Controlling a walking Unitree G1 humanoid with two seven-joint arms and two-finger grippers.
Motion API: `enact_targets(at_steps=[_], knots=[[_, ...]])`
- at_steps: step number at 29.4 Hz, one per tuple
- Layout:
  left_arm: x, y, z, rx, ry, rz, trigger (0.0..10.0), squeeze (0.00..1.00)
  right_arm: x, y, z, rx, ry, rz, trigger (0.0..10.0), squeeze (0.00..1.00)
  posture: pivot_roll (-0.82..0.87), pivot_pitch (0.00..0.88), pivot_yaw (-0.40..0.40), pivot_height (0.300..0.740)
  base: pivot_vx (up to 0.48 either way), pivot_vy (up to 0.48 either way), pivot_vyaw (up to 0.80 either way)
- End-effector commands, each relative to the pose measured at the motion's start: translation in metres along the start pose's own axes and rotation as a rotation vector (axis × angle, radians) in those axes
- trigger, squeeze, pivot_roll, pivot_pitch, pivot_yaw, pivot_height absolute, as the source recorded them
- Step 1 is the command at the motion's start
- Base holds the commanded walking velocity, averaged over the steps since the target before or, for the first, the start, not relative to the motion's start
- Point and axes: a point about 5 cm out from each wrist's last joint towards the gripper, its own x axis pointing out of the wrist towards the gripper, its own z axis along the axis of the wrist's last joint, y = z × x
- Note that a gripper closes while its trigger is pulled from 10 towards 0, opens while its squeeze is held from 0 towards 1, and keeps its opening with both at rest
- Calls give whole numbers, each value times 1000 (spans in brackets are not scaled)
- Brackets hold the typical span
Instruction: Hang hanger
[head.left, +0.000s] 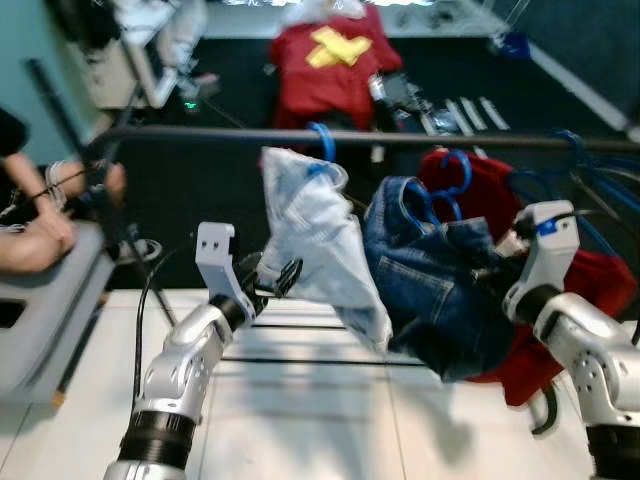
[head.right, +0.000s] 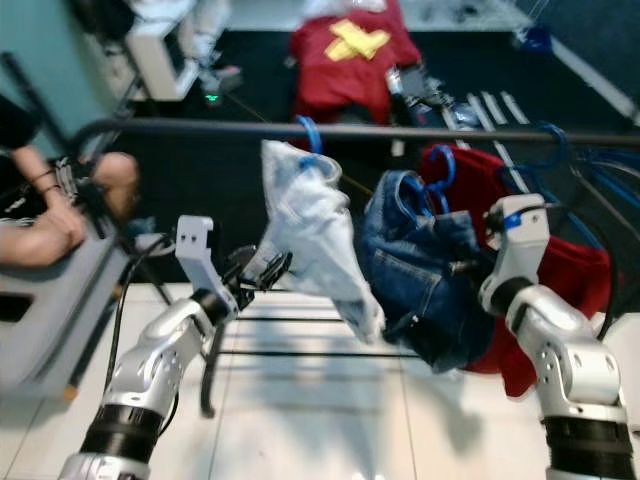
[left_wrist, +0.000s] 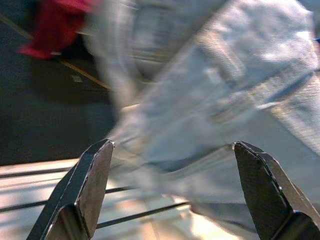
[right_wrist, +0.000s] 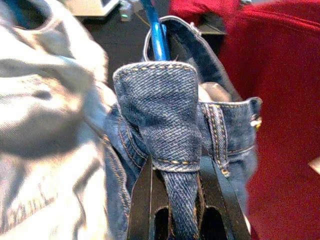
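**Crowded rail, open gap at nine o'clock**

Three garments are crowding the dark rail (head.left: 200, 133): pale jeans (head.left: 315, 235) are hanging at twelve o'clock, dark jeans (head.left: 440, 290) are pressing against them at one o'clock, and a red garment (head.left: 560, 290) is blocking two o'clock behind. Blue hangers (head.left: 600, 180) are cluttering the rail's three o'clock end. Bare rail is lying open towards ten o'clock, though a seated person's arm (head.left: 40, 235) is bordering it at nine o'clock.
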Motion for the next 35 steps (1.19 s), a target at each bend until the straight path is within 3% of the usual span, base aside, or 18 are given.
enact_targets(at_steps=[1,5,9,17,22,25,35], knots=[[-4,3,-7,-1,27,15,10000,0,-1,-2,29,-15,-147,-14,10000,0,-33,69,-14,740,0,0,688],[-3,3,-6,0,24,18,10000,0,0,0,39,-32,-182,0,10000,0,-31,68,-15,740,0,0,172],[-3,3,-6,1,20,18,10000,0,-2,9,55,-57,-244,92,10000,0,-29,69,-16,740,0,0,0],[-3,-3,-7,-7,20,-33,10000,0,-5,2,72,-72,-322,52,10000,0,-29,64,-17,740,0,0,0],[-3,-4,-8,-7,24,-35,10000,0,-2,-12,68,-85,-268,-51,10000,0,-27,68,-15,740,0,0,0],[-4,-2,-7,0,21,-24,10000,0,8,-30,56,-84,-191,-152,10000,0,-12,82,-13,740,0,0,0],[-10,12,8,37,-1,14,10000,0,24,-62,58,-68,-193,-276,10000,0,47,115,14,740,0,0,0]])
